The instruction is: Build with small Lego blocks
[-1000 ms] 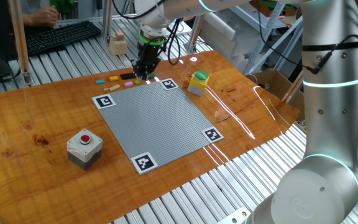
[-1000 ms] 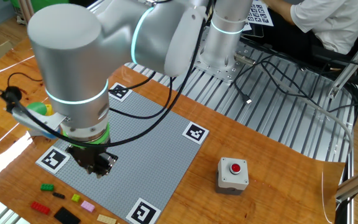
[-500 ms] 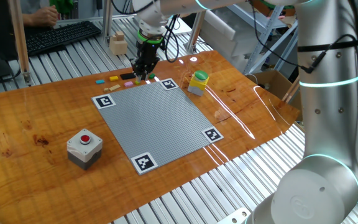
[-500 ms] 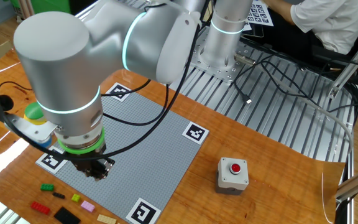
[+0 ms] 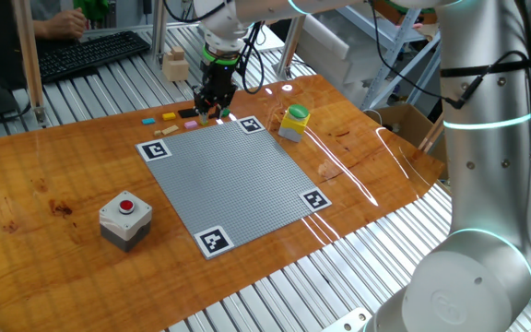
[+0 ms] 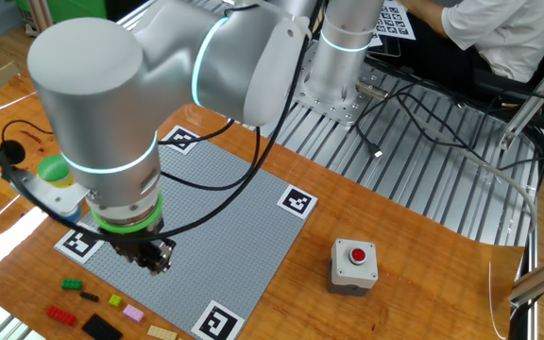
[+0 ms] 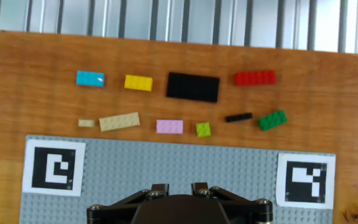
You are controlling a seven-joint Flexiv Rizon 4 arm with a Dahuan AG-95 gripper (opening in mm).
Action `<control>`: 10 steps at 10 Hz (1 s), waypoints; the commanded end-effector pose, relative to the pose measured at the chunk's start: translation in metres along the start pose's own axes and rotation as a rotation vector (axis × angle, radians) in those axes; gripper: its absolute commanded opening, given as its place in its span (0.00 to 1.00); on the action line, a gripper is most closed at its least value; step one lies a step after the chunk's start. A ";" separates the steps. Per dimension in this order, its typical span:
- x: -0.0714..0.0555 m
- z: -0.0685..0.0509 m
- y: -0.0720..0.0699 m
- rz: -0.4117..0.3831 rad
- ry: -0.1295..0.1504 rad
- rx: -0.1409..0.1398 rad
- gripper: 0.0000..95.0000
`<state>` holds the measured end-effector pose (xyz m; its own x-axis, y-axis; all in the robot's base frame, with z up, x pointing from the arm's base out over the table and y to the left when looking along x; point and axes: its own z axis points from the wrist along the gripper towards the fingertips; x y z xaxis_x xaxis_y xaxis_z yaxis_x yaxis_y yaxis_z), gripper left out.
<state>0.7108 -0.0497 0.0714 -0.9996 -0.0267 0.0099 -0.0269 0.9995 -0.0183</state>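
Small Lego blocks lie loose on the wood beyond the grey studded plate (image 7: 179, 165). The back row is blue (image 7: 90, 78), yellow (image 7: 138, 83), a black plate (image 7: 192, 86) and red (image 7: 254, 78). Nearer are two tan pieces (image 7: 119, 121), pink (image 7: 169, 126), yellow-green (image 7: 203, 129), a thin black one (image 7: 238, 116) and green (image 7: 272, 120). My gripper (image 7: 179, 188) hovers over the plate's edge beside them (image 5: 212, 107) (image 6: 155, 261). Its jaws stand apart, with nothing between them.
A grey box with a yellow-and-green cap (image 5: 293, 122) stands off one plate corner. A grey box with a red button (image 5: 124, 219) sits on the wood near the opposite side. A pale wooden block (image 5: 175, 65) and a keyboard (image 5: 86, 53) lie past the table's far edge.
The hand has stayed at the plate's edge by the bricks. No brick has moved.
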 end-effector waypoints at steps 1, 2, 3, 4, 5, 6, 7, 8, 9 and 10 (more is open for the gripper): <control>0.000 0.000 -0.001 -0.006 0.004 0.000 0.40; 0.000 0.000 -0.001 -0.005 0.002 -0.001 0.40; 0.000 0.000 -0.001 -0.007 0.000 -0.002 0.40; 0.000 0.000 -0.001 -0.013 -0.005 -0.008 0.40; -0.003 0.003 -0.001 -0.012 -0.012 -0.016 0.40; -0.010 0.005 -0.003 -0.021 -0.016 -0.014 0.40; -0.014 0.005 -0.005 -0.025 -0.016 -0.013 0.40; -0.019 0.006 -0.007 -0.035 -0.016 -0.010 0.40; -0.025 0.008 -0.009 -0.045 -0.016 -0.011 0.40; -0.028 0.010 -0.010 -0.052 -0.016 -0.011 0.40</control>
<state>0.7455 -0.0607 0.0592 -0.9966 -0.0821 -0.0006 -0.0821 0.9966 -0.0052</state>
